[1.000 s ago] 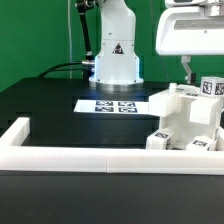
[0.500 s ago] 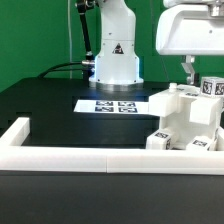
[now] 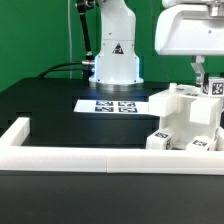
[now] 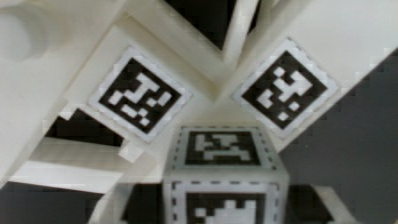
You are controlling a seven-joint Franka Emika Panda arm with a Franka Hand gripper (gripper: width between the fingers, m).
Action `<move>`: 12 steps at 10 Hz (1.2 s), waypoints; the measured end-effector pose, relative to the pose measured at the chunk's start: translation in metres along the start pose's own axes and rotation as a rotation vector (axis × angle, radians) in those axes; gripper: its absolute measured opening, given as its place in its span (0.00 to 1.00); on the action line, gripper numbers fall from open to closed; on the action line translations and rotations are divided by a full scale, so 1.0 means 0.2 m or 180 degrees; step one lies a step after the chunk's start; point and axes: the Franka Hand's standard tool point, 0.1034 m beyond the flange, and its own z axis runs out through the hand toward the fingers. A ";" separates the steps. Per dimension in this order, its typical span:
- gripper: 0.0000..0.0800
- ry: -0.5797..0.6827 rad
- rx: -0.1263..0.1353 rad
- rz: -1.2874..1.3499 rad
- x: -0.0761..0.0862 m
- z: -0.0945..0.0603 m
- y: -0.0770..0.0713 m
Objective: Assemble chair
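Chair: chunky white cluster (image 3: 186, 118) on the black desk (image 3: 50, 110), at the exterior view's right, just behind the border rail (image 3: 70, 157)
Done: several panels and bars look joined into one block
Tagged bar: (image 3: 212, 88) upright at the cluster's far right; the wrist view shows its end (image 4: 221, 150) close between two tagged panels
Pincer: (image 3: 199, 74) low, clamped on that bar
Left: seemingly midway; small tagged pieces (image 3: 165, 138) near the rail look already fitted

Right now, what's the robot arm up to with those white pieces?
Gripper right at the chair parts, clamped on one. Chair parts bunched at exterior view's right. White border rail in front, away from gripper.
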 end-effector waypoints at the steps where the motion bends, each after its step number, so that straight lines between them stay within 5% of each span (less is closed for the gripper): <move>1: 0.35 0.0000 0.0002 0.0219 0.00 0.00 0.00; 12: 0.36 -0.0007 0.0007 0.3000 0.00 0.00 0.00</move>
